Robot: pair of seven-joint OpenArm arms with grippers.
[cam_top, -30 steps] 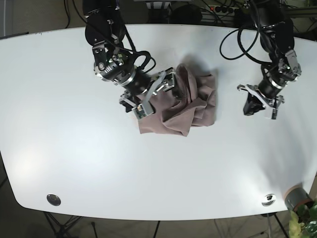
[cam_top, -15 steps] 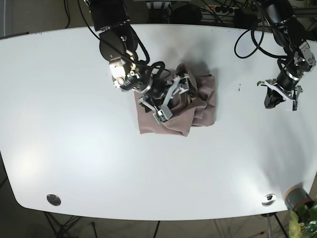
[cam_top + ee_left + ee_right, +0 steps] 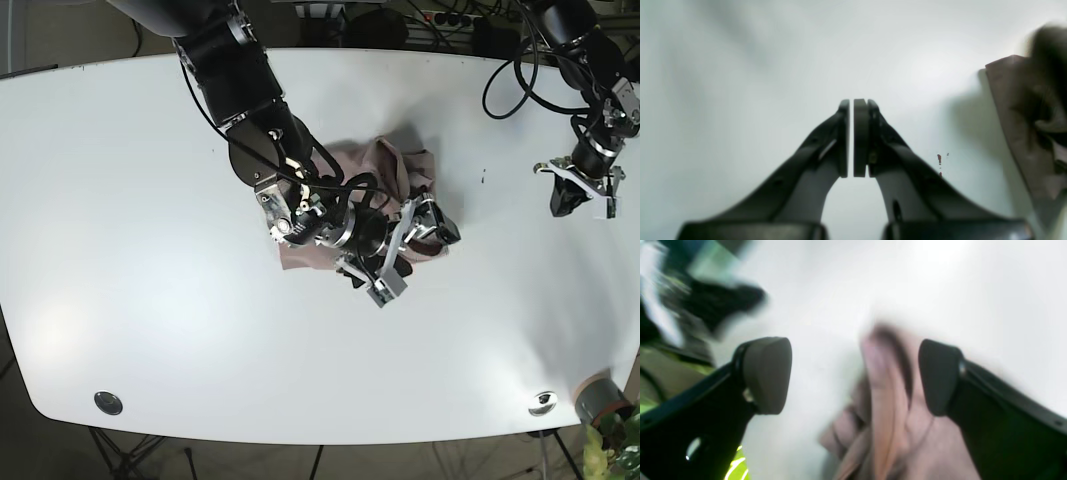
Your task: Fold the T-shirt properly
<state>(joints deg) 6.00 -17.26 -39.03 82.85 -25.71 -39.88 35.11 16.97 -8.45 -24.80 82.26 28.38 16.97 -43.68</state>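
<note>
The mauve T-shirt (image 3: 352, 160) lies crumpled mid-table, much of it under my right arm. My right gripper (image 3: 410, 255) hovers open over the shirt's right-hand edge. In the blurred right wrist view a raised ridge of T-shirt (image 3: 887, 400) stands between the fingers of the right gripper (image 3: 853, 376), closer to the right finger (image 3: 940, 376); whether they touch cannot be told. My left gripper (image 3: 578, 200) is shut on nothing near the table's right side, far from the cloth. The left wrist view shows the left gripper (image 3: 853, 136) with pads pressed together and the T-shirt (image 3: 1017, 133) at the frame's right edge.
The white table (image 3: 150, 260) carries two metal discs (image 3: 108, 403) (image 3: 542, 402) near its front edge. A grey pot with a plant (image 3: 600, 400) stands past the front right corner. Cables (image 3: 500, 70) hang at the back right. Small red specks (image 3: 939, 159) mark the table.
My right arm has swept across the shirt from its left side to its right edge, staying open. The left arm has drawn back toward the table's right edge, still shut.
</note>
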